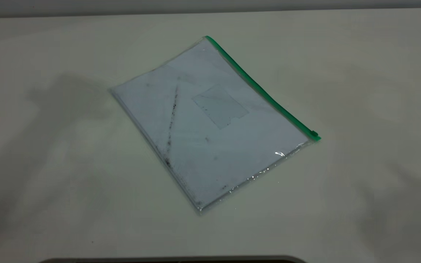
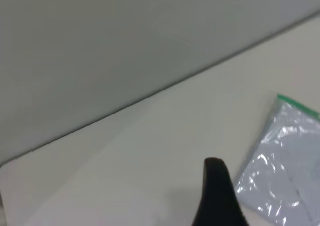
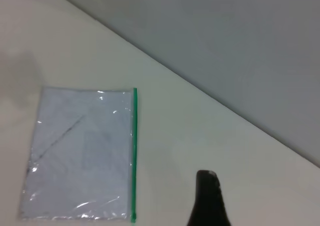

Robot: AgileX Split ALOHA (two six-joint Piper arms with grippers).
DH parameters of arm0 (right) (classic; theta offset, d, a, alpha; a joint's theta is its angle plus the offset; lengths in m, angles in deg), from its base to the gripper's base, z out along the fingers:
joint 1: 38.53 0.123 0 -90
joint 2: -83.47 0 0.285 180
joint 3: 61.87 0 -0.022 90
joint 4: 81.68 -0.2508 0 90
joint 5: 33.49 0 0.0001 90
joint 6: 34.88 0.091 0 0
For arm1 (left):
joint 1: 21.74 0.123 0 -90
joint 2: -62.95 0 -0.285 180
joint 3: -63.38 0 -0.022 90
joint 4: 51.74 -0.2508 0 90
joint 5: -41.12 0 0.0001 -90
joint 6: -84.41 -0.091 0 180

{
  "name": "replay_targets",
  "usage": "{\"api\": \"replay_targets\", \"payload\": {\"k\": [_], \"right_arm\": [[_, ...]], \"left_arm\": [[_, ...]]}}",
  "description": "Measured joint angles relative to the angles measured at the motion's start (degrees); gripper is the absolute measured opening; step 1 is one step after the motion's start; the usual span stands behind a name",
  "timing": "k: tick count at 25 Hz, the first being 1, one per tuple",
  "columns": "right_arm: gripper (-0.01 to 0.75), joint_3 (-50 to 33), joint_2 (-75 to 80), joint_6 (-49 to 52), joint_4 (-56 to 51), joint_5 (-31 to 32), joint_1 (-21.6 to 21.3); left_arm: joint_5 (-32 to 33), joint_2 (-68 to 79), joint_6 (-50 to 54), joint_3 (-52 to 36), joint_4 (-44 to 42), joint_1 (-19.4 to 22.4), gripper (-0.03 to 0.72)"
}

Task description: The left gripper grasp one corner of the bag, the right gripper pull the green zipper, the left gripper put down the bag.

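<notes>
the bag (image 1: 210,128) lies flat on the pale table (image 1: 360,190), turned at an angle, about mid-table in the exterior view. its nearest corner points toward the camera. inside is white paper (image 1: 196,146) marked with black smudges and a dark diagonal streak; a small clear pocket sits on the front. the plastic is glossy, with glints along its near edge. farther back, the green zipper (image 1: 261,89) runs the long right-hand edge, with its slider tab at the nearer end. the left gripper (image 2: 217,196) hangs over bare table beside the bag, touching nothing; the right gripper (image 3: 207,201) likewise. whether either is released or clenched, i cannot tell.
</notes>
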Motion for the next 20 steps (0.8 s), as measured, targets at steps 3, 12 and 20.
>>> {"api": "replay_targets", "payload": {"k": [3, 12, 20], "right_arm": [[0.592, -7.4, -6.8, 0.7, -0.4, 0.2, 0.0], [0.592, -30.2, -30.5, 2.8, -1.3, 0.3, 0.0], [0.592, -47.5, -49.3, 4.4, -1.3, 1.2, 0.0]], "left_arm": [[0.0, -3.4, 2.6, -3.5, -1.0, 0.0, 0.575], [0.0, -23.8, 8.3, -33.7, -1.0, 0.0, 0.575], [0.0, -44.3, 12.0, -59.3, -1.0, -0.1, 0.575]]}}
